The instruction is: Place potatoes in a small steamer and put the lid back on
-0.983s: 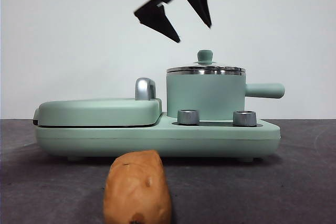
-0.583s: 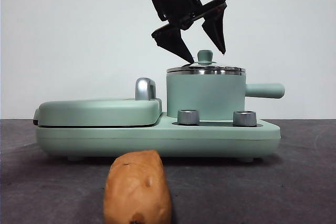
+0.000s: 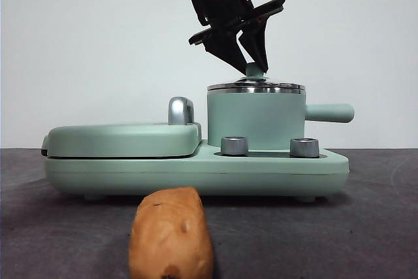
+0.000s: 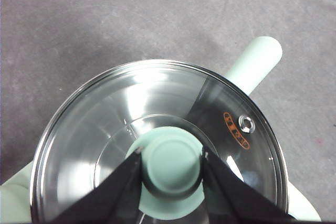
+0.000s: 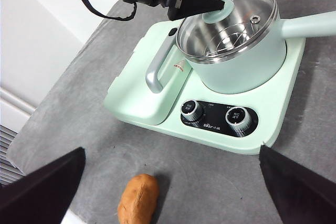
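The mint-green steamer pot (image 3: pixel 255 119) stands on the cooker base with its glass lid (image 3: pixel 256 86) on it. My left gripper (image 3: pixel 252 65) comes down from above and is shut on the lid's green knob (image 4: pixel 171 163); both jaws touch its sides. The lid (image 4: pixel 105 124) still rests on the pot's rim. The orange-brown potato (image 3: pixel 171 233) lies on the table in front of the cooker, also in the right wrist view (image 5: pixel 139 198). My right gripper (image 5: pixel 172 153) is open and empty, high above the table in front of the cooker.
The pot stands on a mint-green cooker base (image 3: pixel 196 171) with two silver dials (image 3: pixel 234 146). A flat lidded griddle (image 3: pixel 124 138) with a silver handle (image 3: pixel 180 110) takes up the base's left side. The pot's side handle (image 3: pixel 330 112) points right.
My left gripper has come down from above the pot to the lid, and its jaws have closed from wide apart onto the knob. The lid and potato have not moved.
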You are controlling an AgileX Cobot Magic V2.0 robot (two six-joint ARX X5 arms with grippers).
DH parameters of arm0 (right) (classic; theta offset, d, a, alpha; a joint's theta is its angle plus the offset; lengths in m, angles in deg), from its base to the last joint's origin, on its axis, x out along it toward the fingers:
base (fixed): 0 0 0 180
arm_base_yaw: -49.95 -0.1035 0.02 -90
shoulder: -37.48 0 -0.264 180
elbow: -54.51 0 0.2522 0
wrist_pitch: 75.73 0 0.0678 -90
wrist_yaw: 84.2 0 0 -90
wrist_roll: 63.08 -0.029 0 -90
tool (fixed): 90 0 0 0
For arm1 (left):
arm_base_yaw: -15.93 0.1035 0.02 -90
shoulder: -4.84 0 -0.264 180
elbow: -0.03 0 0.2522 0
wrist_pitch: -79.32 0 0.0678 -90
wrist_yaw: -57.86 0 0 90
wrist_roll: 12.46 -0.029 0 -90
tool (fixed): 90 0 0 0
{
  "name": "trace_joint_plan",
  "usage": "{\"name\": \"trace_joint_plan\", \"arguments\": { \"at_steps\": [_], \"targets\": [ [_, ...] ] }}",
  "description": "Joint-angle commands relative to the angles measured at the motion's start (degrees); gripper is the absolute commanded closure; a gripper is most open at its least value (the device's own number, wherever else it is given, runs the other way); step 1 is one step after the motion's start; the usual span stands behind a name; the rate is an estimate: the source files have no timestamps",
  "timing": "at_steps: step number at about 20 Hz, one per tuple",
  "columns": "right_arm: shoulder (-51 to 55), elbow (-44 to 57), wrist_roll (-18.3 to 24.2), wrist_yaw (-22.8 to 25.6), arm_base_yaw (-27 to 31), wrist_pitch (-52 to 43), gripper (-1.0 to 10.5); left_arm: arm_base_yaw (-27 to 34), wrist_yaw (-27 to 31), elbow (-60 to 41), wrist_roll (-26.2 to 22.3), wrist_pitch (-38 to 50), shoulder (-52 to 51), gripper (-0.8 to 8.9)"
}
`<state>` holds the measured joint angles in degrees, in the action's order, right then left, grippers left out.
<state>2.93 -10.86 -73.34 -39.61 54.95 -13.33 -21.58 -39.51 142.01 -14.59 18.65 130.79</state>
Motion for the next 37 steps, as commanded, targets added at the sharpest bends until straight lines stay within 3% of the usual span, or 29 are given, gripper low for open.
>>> {"name": "trace_joint_plan", "arguments": {
  "at_steps": [1, 9, 15, 25, 32, 37],
  "targets": [
    [-0.17, -0.87, 0.85, -0.04, 0.0, -0.39, 4.2, -0.44, 0.31, 2.01, -0.46, 0.15, 1.27, 7.99],
    [-0.17, -0.87, 0.85, 0.39, 0.0, -0.37, 4.2, -0.31, 0.28, 4.9, -0.17, -0.28, -0.11, 7.99],
    [-0.17, -0.87, 0.85, 0.42, 0.0, -0.37, 4.2, 0.04, 0.31, 11.04, 0.28, -7.37, -1.2, 7.99],
    [-0.22, -0.87, -1.29, 0.77, -0.7, -0.37, 4.2, 9.7, 1.38, 11.21, 2.64, -12.94, -4.55, 7.99],
    [-2.21, -0.9, -8.96, 11.78, -13.55, -0.66, 4.2, 16.94, 2.64, 11.21, 2.95, -14.34, -4.63, 7.99],
    [-11.28, -0.92, -15.76, 22.56, -30.97, -4.39, 4.2, 19.96, 2.67, 11.19, 3.04, -13.97, -4.63, 7.99]
  ]
}}
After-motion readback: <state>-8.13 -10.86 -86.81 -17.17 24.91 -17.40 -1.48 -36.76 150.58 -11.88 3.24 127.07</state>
